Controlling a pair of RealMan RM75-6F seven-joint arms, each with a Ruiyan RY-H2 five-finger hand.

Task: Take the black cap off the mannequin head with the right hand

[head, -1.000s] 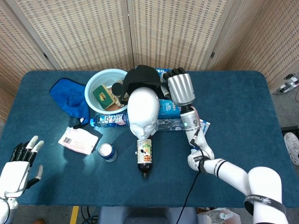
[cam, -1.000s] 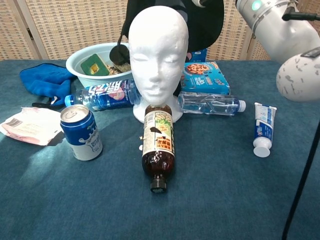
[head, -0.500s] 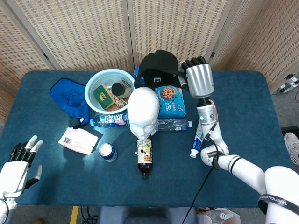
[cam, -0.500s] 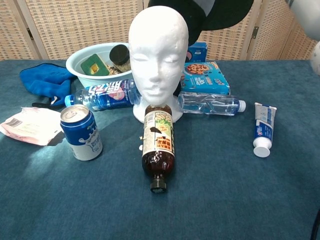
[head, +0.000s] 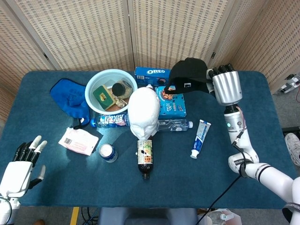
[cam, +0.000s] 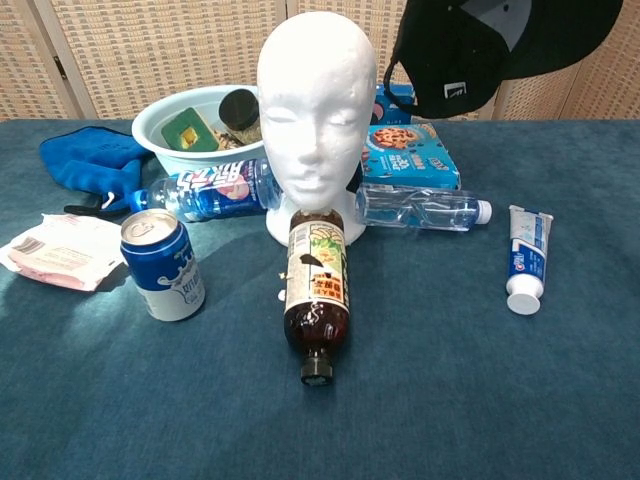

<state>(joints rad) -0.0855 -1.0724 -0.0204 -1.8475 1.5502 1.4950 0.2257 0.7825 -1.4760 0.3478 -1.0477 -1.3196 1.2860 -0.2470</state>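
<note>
While the black fabric baseball cap [head: 188, 75] hangs in the air, held at its right edge by the silver right hand [head: 226, 86], it sits clear of the white foam mannequin head [head: 144, 111], up and off to that head's right. Right fingers [head: 220, 70] curl in at the cap's rim; the exact pinch is hidden behind the fabric, but the cap is plainly carried, not resting on anything.

Chest view: cap [cam: 500, 50] dangles open side down and toward the camera, strap and small white tag showing, above the blue cookie box [cam: 412, 155] and the clear plastic water bottle [cam: 420, 208]. No contact with the mannequin head [cam: 316, 110], which is bare.

Key relation: cap lies leftward of the right fingers, its brim-to-strap line running roughly left to right, with open dark blue tabletop [head: 243, 136] below and to the right of the hand. Judged: removal is done; any set-down calls for lowering over the bare patch near the white toothpaste tube [head: 200, 138].

Left hand [head: 21, 164] far off at the near left corner, fingers spread, holding nothing
</note>
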